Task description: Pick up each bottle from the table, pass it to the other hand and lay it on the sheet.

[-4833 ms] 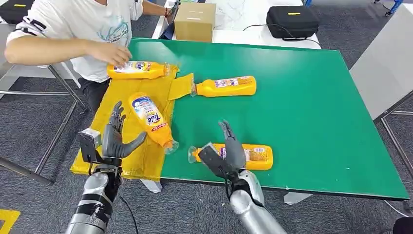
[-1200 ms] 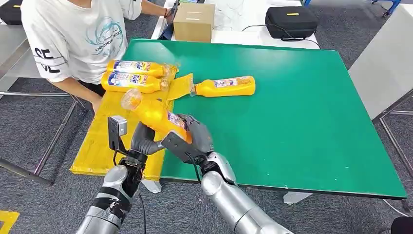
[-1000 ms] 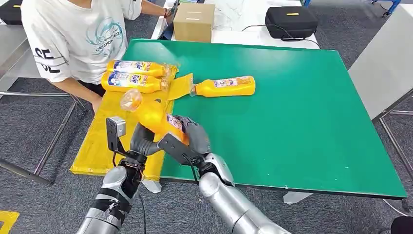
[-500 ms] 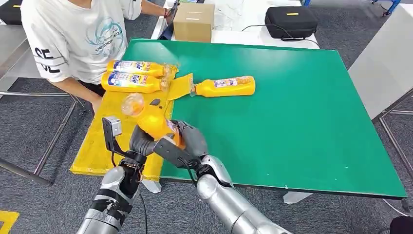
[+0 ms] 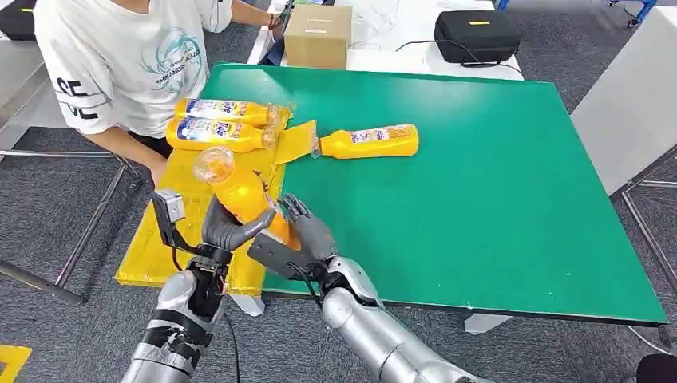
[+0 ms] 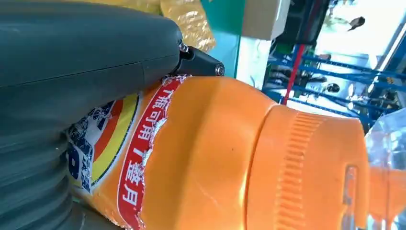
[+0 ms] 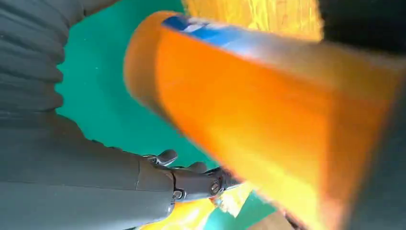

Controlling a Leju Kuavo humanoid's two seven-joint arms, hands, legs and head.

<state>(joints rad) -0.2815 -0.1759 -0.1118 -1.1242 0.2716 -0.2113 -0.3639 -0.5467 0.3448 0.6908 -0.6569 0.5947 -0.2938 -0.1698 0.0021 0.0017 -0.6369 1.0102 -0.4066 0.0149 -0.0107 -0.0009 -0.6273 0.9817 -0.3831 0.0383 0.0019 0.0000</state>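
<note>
Fingers: left hand (image 5: pixel 226 227) grips bottle (image 5: pixel 239 194) | right hand (image 5: pixel 302 236) seemingly loosened | cap up-left, tilted

Silver arms, dark grey hands — left hand (image 5: pixel 225 227), right hand (image 5: pixel 297 239); ribbed covers.

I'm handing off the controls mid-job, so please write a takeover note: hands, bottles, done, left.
Left hand grips the raised orange plastic bottle, cap up, over the yellow sheet.
Right hand is at the bottle's base, fingers loosening; whether it holds is unclear.
Done: two orange bottles lie on the sheet's far end.
Left: lay this bottle down, then handle the orange bottle on the green table.
</note>
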